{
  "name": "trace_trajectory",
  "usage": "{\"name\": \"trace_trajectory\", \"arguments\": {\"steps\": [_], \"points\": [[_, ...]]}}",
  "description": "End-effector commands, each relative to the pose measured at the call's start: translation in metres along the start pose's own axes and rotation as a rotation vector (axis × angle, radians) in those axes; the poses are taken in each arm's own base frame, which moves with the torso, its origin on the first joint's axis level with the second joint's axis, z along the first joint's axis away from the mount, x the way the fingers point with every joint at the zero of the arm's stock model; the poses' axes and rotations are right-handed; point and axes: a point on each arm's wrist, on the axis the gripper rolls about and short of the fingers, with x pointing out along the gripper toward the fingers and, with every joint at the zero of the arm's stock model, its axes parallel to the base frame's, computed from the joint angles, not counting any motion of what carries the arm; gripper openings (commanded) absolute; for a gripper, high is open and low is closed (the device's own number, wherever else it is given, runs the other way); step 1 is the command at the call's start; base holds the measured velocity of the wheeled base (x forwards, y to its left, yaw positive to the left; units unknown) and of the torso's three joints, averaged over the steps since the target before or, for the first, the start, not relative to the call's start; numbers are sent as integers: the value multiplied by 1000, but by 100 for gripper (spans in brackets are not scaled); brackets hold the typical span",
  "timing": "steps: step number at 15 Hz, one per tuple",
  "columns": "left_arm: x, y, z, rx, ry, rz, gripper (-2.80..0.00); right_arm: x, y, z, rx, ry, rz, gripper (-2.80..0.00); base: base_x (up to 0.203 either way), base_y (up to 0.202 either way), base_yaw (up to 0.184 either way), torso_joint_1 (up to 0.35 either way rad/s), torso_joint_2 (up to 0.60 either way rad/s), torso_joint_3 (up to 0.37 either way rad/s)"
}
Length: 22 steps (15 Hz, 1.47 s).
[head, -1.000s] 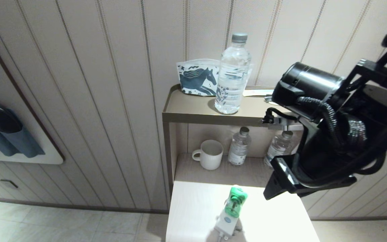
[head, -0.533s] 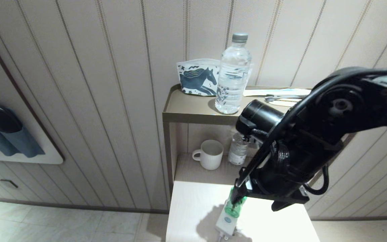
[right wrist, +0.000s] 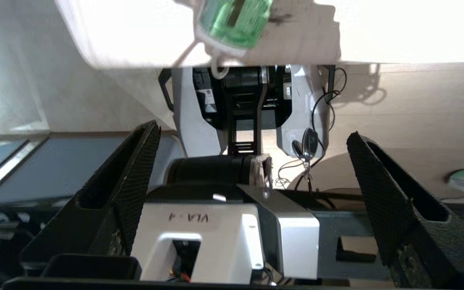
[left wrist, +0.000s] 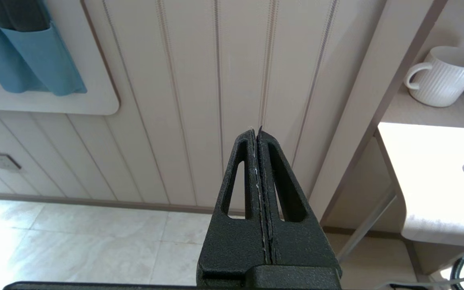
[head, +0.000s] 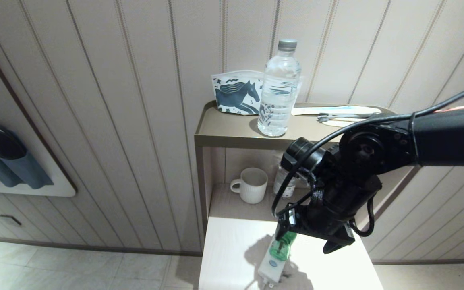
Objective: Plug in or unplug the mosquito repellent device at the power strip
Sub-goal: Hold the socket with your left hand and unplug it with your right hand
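Note:
The mosquito repellent device [head: 280, 249], green and translucent, sits on the far end of the white power strip [head: 269, 268] on the bright white table [head: 232, 257]. My right gripper [head: 307, 238] hangs just above and to the right of the device, jaws wide open and empty, one finger [head: 281, 230] right over the green top. In the right wrist view the device [right wrist: 236, 20] lies well beyond the open right gripper [right wrist: 253, 135], apart from both fingers. My left gripper [left wrist: 256, 131] is shut and empty, parked low beside the table, facing the panelled wall.
Behind the table a shelf unit holds a white mug [head: 252, 185] and a small water bottle [head: 286, 181]. On its top stand a large water bottle [head: 279, 90] and a horse-print pouch [head: 236, 94]. The wall is close at the left.
My right arm has swung down and to the left from beside the shelf to just over the device. Its jaws have opened wider. The device and the strip have not moved.

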Motion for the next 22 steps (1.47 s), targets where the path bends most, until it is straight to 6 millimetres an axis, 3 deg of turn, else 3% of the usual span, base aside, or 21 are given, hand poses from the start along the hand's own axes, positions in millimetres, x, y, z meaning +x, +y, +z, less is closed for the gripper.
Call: {"name": "trace_trajectory", "arguments": {"steps": [1, 3, 9, 15, 22], "points": [[0, 0, 0, 0, 0, 1, -280, 13, -2, 4, 23, 17, -21, 0, 0, 0, 0, 0, 0, 0], [0, 0, 0, 0, 0, 1, -280, 14, 1, 7, 58, 5, -10, 0, 0, 0, 0, 0, 0, 0], [0, 0, 0, 0, 0, 1, -280, 43, 4, 16, 68, 14, -31, 0, 0, 0, 0, 0, 0, 0], [0, 0, 0, 0, -2, 1, -280, 66, -11, 43, 148, -25, -27, 0, 0, 0, 0, 0, 0, 0], [0, 0, 0, 0, 0, 1, -280, 99, -8, 58, 164, -23, -49, 0, 0, 0, 0, 0, 0, 0]]}}
